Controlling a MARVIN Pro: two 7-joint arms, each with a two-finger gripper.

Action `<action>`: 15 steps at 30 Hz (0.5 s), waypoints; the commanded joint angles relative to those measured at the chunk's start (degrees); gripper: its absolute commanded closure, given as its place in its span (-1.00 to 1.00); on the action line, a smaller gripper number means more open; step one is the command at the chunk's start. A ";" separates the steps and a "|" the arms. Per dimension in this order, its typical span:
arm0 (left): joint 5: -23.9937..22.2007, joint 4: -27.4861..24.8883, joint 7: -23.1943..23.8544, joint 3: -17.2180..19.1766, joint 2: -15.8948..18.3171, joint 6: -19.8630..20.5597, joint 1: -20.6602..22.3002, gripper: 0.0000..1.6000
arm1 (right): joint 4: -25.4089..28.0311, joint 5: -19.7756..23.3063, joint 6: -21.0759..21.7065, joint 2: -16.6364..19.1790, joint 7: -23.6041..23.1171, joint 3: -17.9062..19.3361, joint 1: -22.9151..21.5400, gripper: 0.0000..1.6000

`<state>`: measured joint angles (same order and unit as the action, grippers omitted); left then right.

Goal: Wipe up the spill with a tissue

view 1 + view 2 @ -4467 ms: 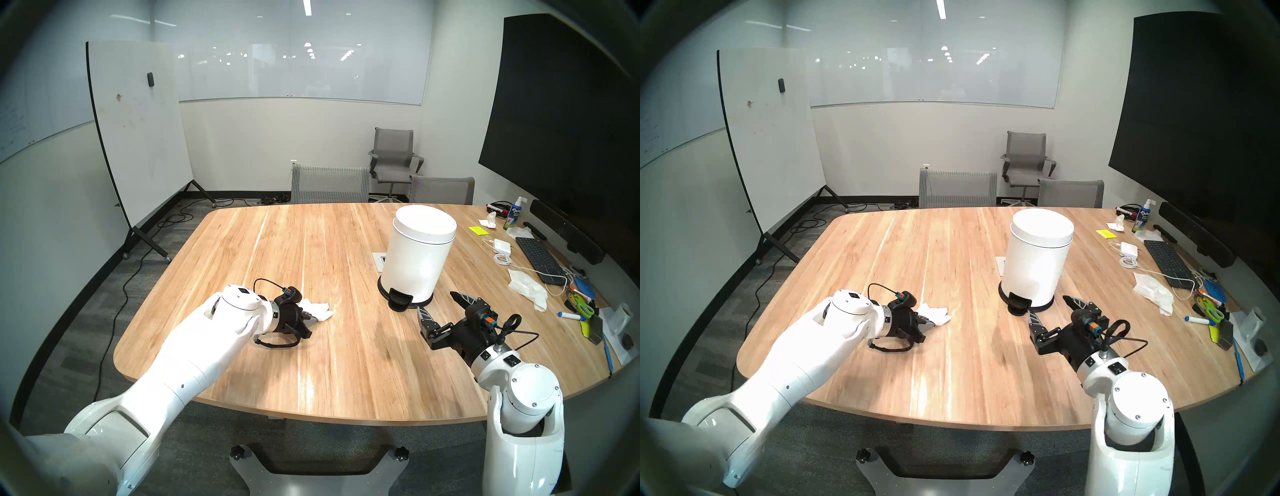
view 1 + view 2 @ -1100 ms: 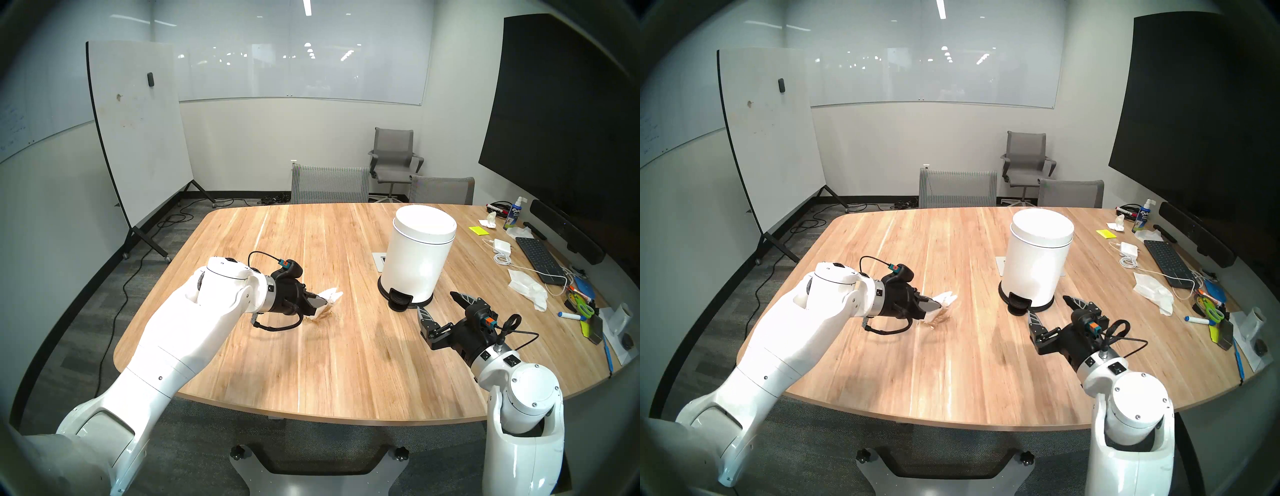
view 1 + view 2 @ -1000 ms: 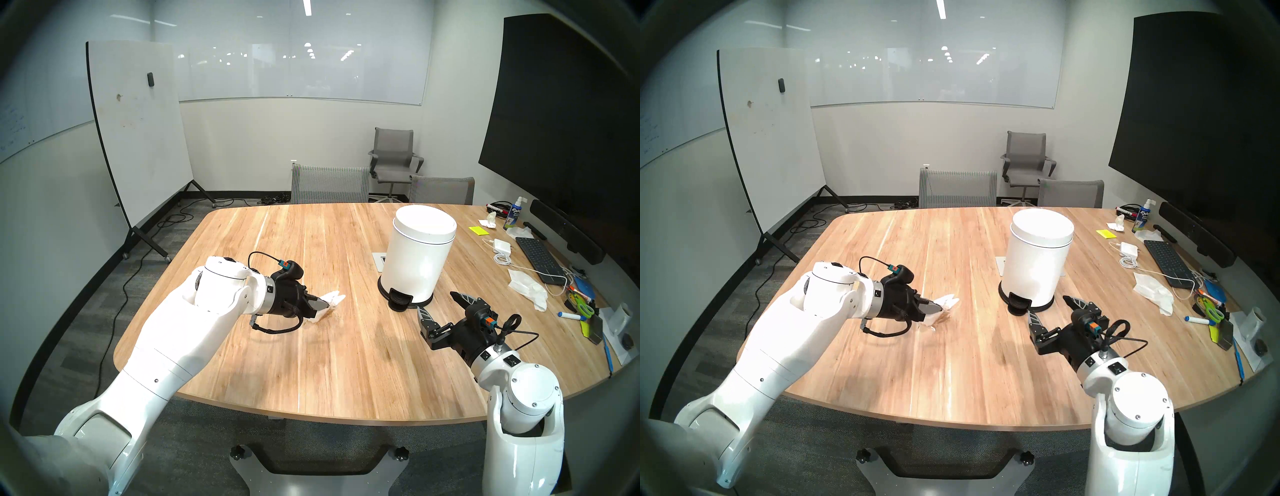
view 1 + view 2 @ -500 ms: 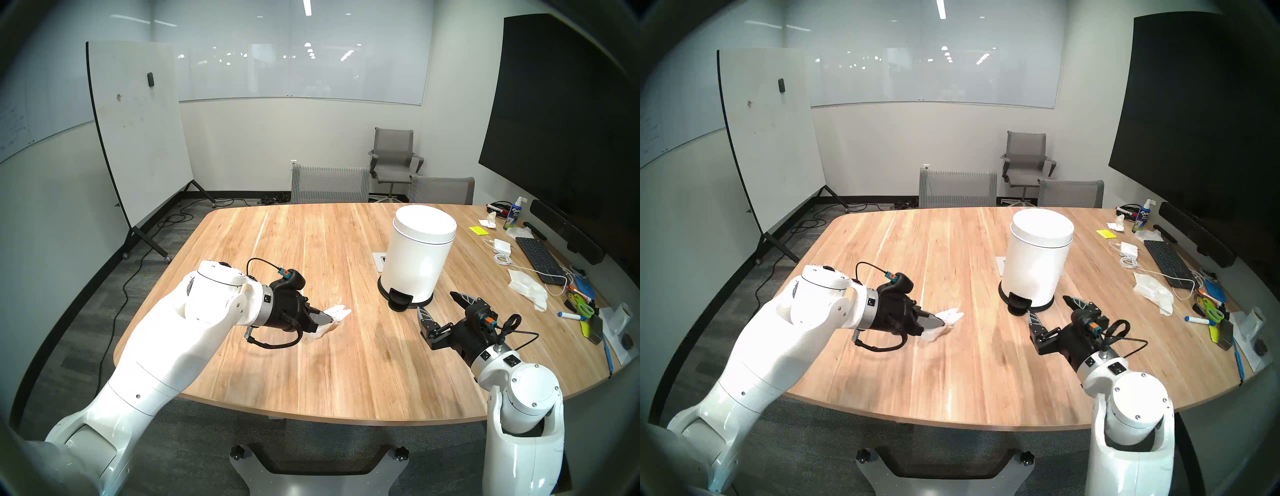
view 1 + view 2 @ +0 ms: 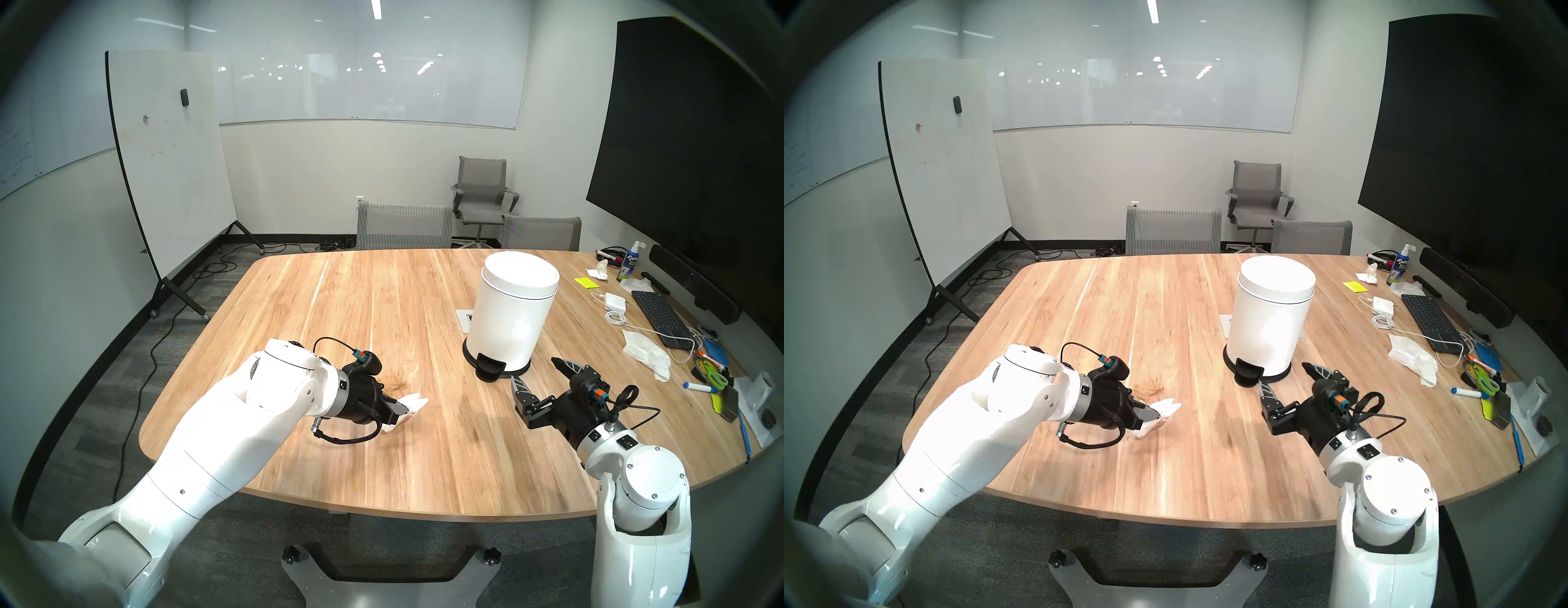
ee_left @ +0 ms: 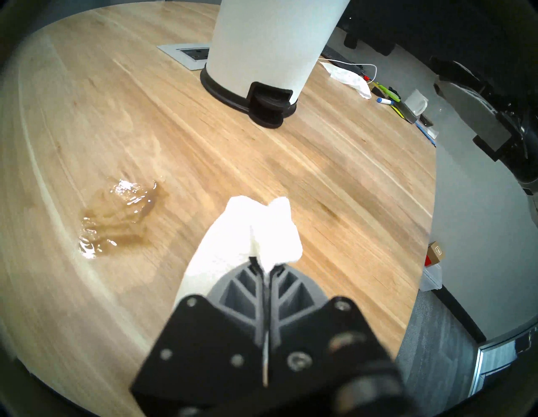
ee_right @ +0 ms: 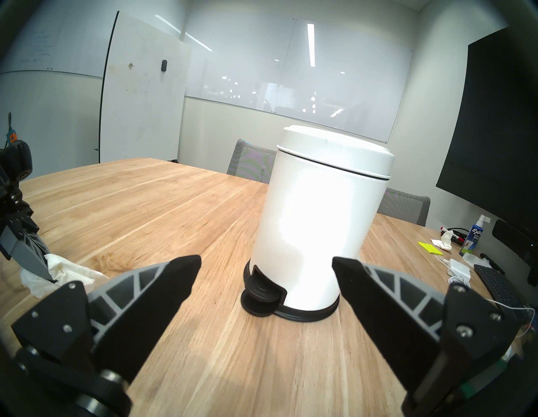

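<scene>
On the wood bench (image 5: 424,458), head left view: left pincer (image 5: 403,414) clamps a crumpled white tissue (image 5: 413,403), paper held just above the bench top. The spill (image 5: 396,385), a thin amber smear, sits just beyond the pincer, apart from the tissue. White pedal bin (image 5: 511,312) stands upright further right. Right pincer (image 5: 536,375) hovers w/ jaws spread wide, nothing in them, near the bin's pedal.

Head right view: same layout; tissue (image 5: 1161,412) in the left pincer (image 5: 1152,418), spill (image 5: 1151,388) just behind it.

Left wrist view: fingers nearly together, tissue (image 6: 250,236) pinched at their tips. Spill (image 6: 119,215) is a glossy brownish puddle to the left, not touching the paper. Bin (image 6: 267,49) ahead.

Right wrist view: both fingers far apart, framing the bin (image 7: 320,227). Tissue (image 7: 67,272) & left pincer at far left edge.
</scene>
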<state>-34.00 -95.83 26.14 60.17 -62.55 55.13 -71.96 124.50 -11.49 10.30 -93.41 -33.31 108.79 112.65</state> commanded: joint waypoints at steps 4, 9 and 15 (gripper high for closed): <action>-1.66 0.30 -1.87 -0.30 -1.01 -0.13 2.44 -1.00 | 1.22 0.04 -0.08 0.00 -0.02 -0.15 -0.17 -1.00; -1.58 0.94 -2.45 -0.17 -1.24 -0.13 2.90 -1.00 | 1.22 0.04 -0.08 0.00 -0.02 -0.15 -0.17 -1.00; -3.01 -2.72 -0.92 0.98 1.13 -0.13 2.21 -1.00 | 1.18 0.05 -0.10 0.00 -0.03 -0.14 -0.18 -1.00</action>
<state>-35.59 -94.53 23.31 59.73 -63.12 55.13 -70.21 124.50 -11.49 10.30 -93.41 -33.31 108.79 112.65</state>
